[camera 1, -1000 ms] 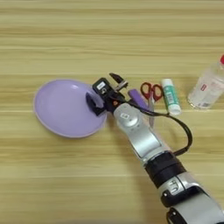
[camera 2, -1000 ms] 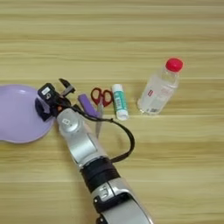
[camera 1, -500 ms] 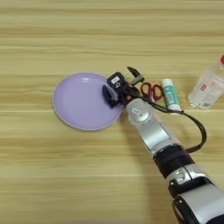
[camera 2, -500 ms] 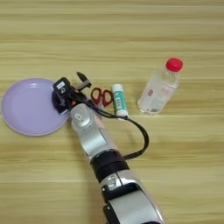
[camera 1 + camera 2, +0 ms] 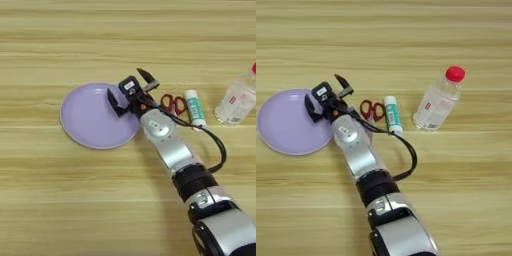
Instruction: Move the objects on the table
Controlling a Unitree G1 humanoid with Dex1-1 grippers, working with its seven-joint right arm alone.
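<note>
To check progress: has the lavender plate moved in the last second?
Yes. The plate slid right, closer to the glue stick, which kept its place.

You see only the table (image 5: 60,210) here: its light yellowish wood fills both views to every edge, so no wall, floor or window shows. The plank grain runs straight across from the left edge to the right, with darker seams between the boards. Your light is soft and even, and the shadows are short and faint.
</note>
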